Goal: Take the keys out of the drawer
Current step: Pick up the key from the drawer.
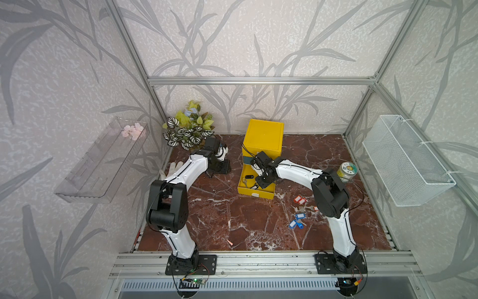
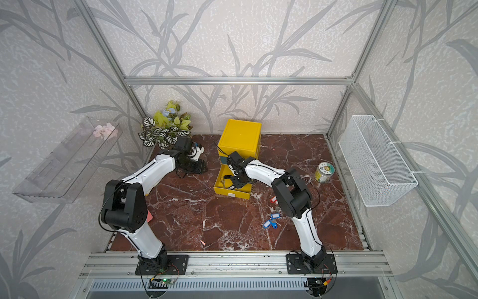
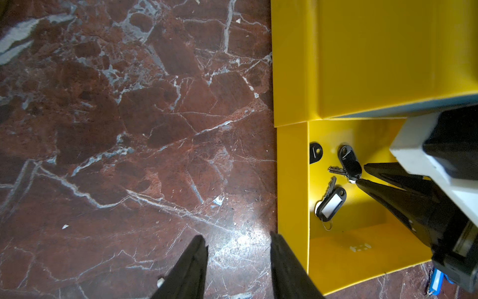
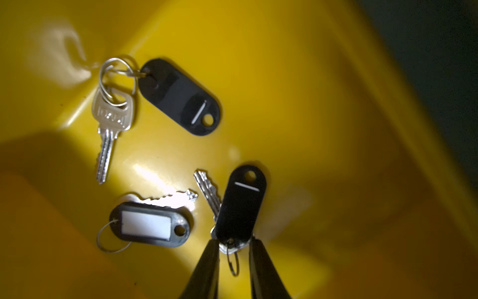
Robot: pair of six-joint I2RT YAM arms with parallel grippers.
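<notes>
The yellow drawer (image 1: 254, 192) stands pulled out of its yellow cabinet (image 1: 263, 134). Three black-tagged keys lie in it. One shows its tag's back (image 4: 178, 95) and one shows a white window (image 4: 147, 225). The third (image 4: 241, 204) has its key head and ring end between the closing tips of my right gripper (image 4: 232, 242), which reaches down into the drawer (image 3: 292, 181). Other keys with red-orange tags (image 1: 299, 199) and blue tags (image 1: 297, 220) lie on the table to the right. My left gripper (image 3: 239, 240) is open over bare marble, just left of the drawer.
A potted plant (image 1: 188, 129) stands at the back left and a glass jar (image 1: 346, 172) at the right. A wire basket (image 1: 406, 160) hangs on the right wall and a clear shelf (image 1: 101, 160) on the left. A white glove (image 1: 172, 168) lies under the left arm.
</notes>
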